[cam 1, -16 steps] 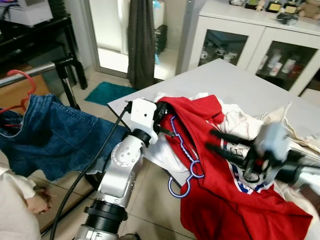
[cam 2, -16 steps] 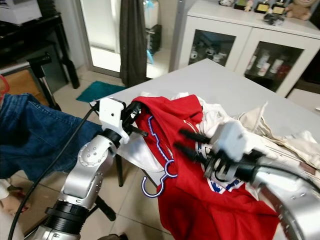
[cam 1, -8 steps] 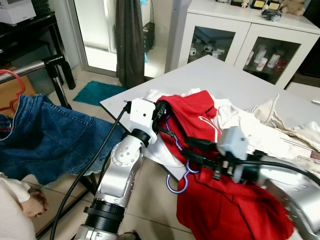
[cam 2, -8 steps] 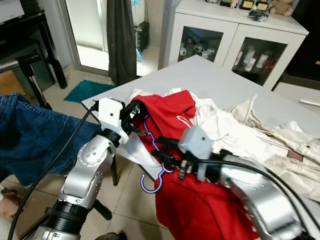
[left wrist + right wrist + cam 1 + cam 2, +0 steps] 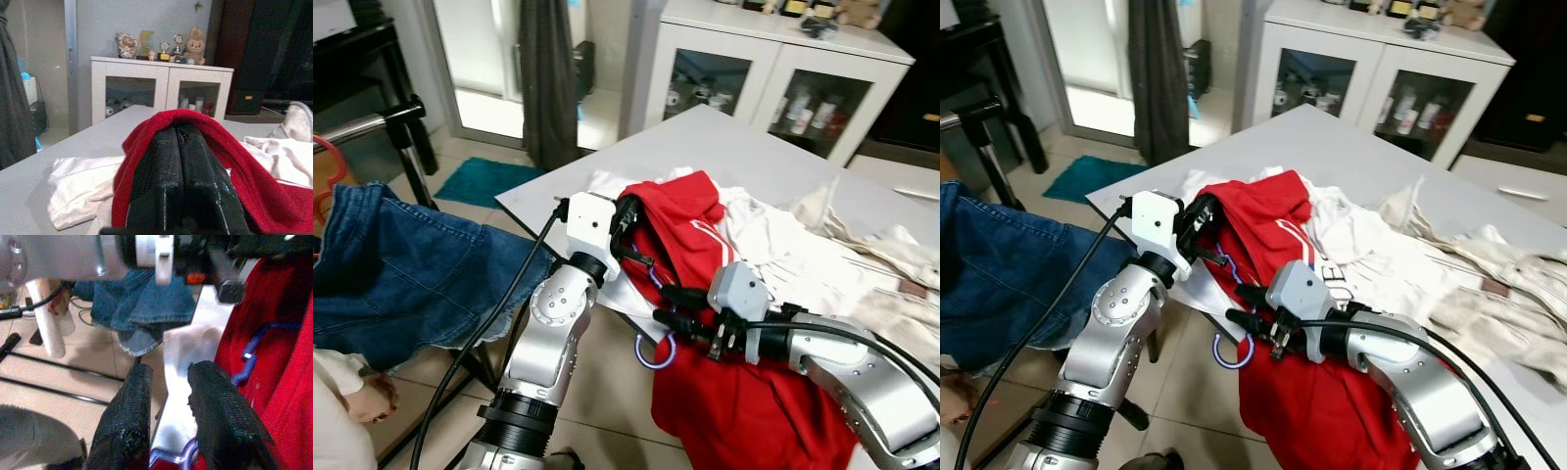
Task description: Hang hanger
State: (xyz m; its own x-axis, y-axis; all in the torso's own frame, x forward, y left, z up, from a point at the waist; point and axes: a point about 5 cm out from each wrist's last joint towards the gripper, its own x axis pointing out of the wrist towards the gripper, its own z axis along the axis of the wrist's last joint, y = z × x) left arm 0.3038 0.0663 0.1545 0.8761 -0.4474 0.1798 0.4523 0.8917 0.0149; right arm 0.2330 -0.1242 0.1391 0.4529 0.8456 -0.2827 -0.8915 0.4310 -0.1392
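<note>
Fingers of the left hand (image 5: 628,223) were pressed together on a fold of the red shirt (image 5: 744,392) at the near corner of the bench (image 5: 744,147). Its purple hanger (image 5: 656,345) hung inside the shirt, hook dangling past the bench edge. The right hand (image 5: 668,305) hovered just beside that hook, fingers apart. White clothes (image 5: 783,240) lay behind; a denim garment (image 5: 401,264) hung further left

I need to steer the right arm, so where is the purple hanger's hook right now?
In the left eye view, the purple plastic hanger's hook hangs off the grey table's front edge, beside the red shirt, just below the right claw and lower than the left claw.
</note>
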